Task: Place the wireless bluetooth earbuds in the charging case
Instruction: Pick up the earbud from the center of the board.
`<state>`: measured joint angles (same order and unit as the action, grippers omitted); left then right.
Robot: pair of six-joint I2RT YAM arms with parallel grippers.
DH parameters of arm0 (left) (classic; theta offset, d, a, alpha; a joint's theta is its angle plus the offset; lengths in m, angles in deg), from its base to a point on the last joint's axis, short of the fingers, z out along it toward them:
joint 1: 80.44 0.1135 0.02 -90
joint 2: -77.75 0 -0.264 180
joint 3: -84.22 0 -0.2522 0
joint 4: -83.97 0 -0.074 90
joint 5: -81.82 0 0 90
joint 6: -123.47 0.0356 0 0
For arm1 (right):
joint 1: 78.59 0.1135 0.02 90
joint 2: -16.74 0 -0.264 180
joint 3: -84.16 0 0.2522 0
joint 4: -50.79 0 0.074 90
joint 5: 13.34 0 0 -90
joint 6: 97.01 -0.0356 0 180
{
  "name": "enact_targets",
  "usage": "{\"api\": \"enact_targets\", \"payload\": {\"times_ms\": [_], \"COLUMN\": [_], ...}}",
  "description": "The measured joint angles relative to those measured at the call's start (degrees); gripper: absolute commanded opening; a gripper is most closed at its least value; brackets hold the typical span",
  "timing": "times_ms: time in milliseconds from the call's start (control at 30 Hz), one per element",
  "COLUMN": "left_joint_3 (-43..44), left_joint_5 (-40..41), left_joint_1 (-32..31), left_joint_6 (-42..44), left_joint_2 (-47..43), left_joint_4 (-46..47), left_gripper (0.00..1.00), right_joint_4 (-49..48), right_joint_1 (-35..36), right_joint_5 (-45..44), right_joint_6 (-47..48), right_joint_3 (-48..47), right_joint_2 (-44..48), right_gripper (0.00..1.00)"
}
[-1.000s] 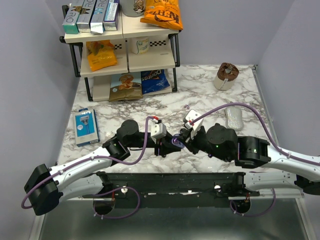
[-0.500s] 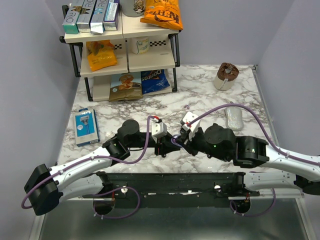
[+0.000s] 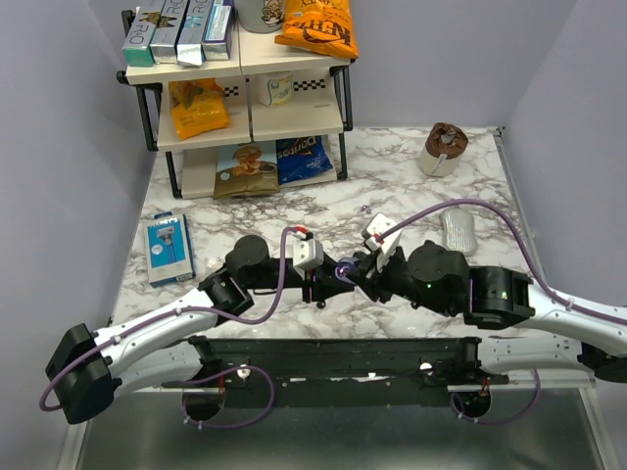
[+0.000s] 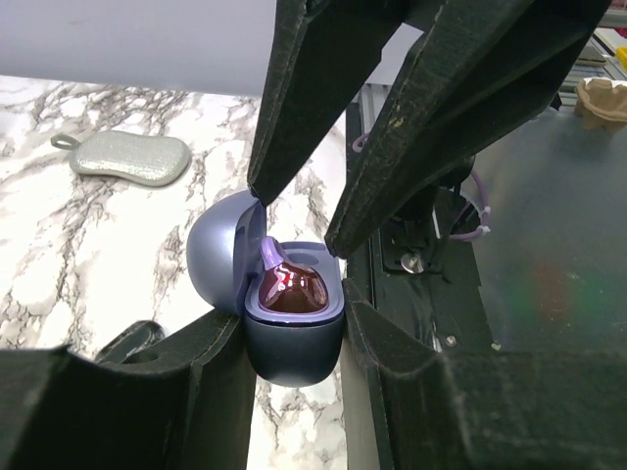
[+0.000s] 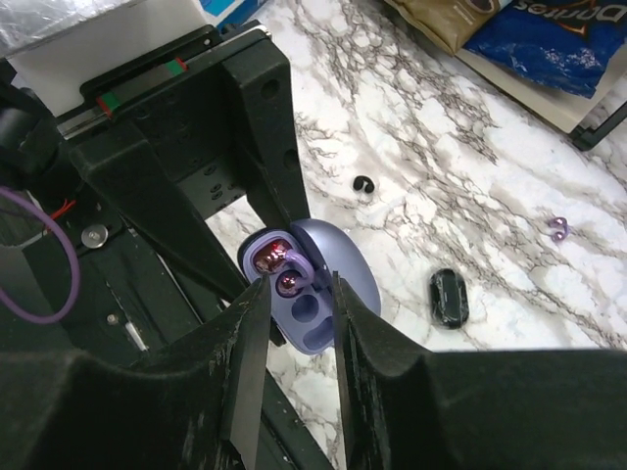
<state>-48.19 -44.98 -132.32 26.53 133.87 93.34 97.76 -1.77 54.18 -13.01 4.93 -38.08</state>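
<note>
My left gripper (image 4: 294, 328) is shut on the base of the lilac-blue charging case (image 4: 292, 343), whose lid (image 4: 220, 250) stands open. One glossy dark earbud (image 4: 292, 291) with a lilac hook sits in a slot of the case (image 5: 306, 315). My right gripper (image 5: 299, 284) hovers just over the open case, its jaws a little apart and holding nothing. In the top view both grippers meet at the case (image 3: 341, 272) near the table's front middle. A small black object (image 5: 449, 297) lies loose on the marble to the right of the case.
A small black ring (image 5: 363, 184) and lilac specks (image 5: 558, 228) lie on the marble beyond the case. A silver pouch (image 3: 458, 231) lies at right, a brown cup (image 3: 444, 147) at the back right. A snack rack (image 3: 245, 88) and a blue box (image 3: 167, 250) stand at left.
My right gripper's jaws have spread apart over the case, leaving the earbud in its slot. The left gripper still holds the case and has barely moved.
</note>
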Motion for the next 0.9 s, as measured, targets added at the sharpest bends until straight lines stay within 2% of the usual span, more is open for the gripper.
{"api": "enact_targets", "payload": {"times_ms": [100, 133, 233, 300, 400, 433, 533, 900], "left_joint_3": [-0.24, -0.37, -0.63, -0.66, -0.66, -0.66, -0.66, -1.09], "left_joint_5": [0.04, 0.11, 0.17, 0.17, 0.31, 0.42, 0.92, 1.33], "left_joint_1": [0.0, 0.0, 0.0, 0.0, 0.0, 0.0, 0.0, 0.0], "left_joint_6": [0.0, 0.0, 0.02, 0.02, 0.02, 0.02, 0.04, 0.02], "left_joint_2": [-0.66, -0.85, -1.25, -1.33, -1.49, -1.6, -1.95, -3.08], "left_joint_4": [0.2, 0.28, 0.35, 0.37, 0.39, 0.39, 0.44, 1.97], "left_gripper": [0.0, 0.0, 0.0, 0.0, 0.0, 0.0, 0.0, 0.0], "right_joint_4": [-0.07, -0.15, -0.55, -0.52, -0.5, -0.48, -0.26, -0.55], "right_joint_1": [0.0, -0.02, 0.0, -0.02, 0.0, 0.0, 0.0, -3.02], "right_joint_5": [-0.09, -0.04, 0.28, 0.66, 1.73, 2.4, 4.72, 12.44], "right_joint_6": [0.02, 0.04, 0.22, 0.24, 0.22, 0.09, -0.15, -3.54], "right_joint_3": [0.0, 0.0, 0.0, -0.07, -0.11, -0.11, -0.09, -0.09], "right_joint_2": [1.31, 2.03, 4.09, 4.37, 3.76, 3.32, 2.54, 3.61], "right_gripper": [0.33, 0.24, 0.16, 0.16, 0.27, 0.35, 0.41, 0.43]}}
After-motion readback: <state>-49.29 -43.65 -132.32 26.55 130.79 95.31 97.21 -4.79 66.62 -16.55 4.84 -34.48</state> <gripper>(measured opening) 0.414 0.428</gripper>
